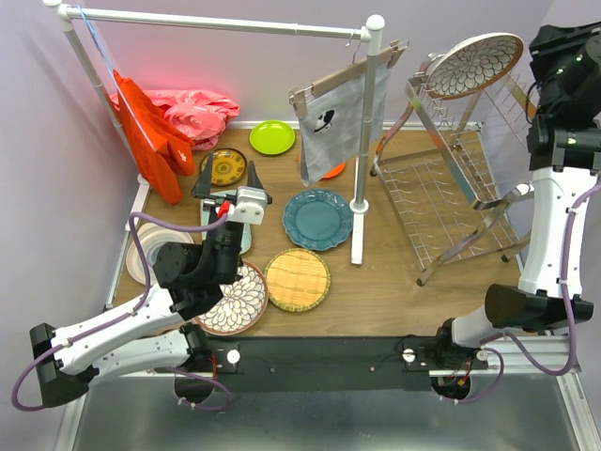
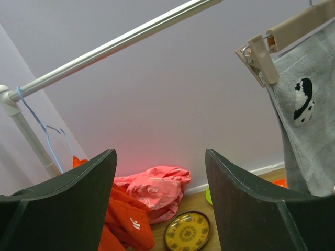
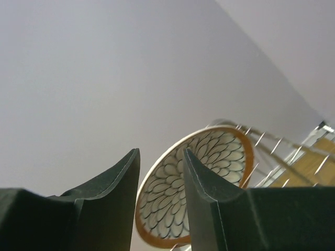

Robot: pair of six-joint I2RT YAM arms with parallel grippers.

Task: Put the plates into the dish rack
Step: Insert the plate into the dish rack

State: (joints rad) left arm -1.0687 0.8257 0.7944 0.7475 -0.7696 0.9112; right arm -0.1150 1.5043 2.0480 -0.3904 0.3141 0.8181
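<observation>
Top view: my left end effector (image 1: pixel 218 186) sits high over the counter (image 1: pixel 394 282) and loose plates (image 1: pixel 317 218). My right end effector (image 1: pixel 537 54) is raised beside a floral plate (image 1: pixel 474 64) at the top edge of the dish rack (image 1: pixel 451 202). Left wrist view: fingers spread wide, empty. Right wrist view: fingers partly apart, floral plate beyond; I cannot tell whether they pinch it.

I see a white post (image 1: pixel 361 178) and hanging towel (image 1: pixel 336 117) between the plates (image 1: pixel 317 219) and rack (image 1: pixel 441 197). Bare table (image 1: pixel 394 291) lies in front.
</observation>
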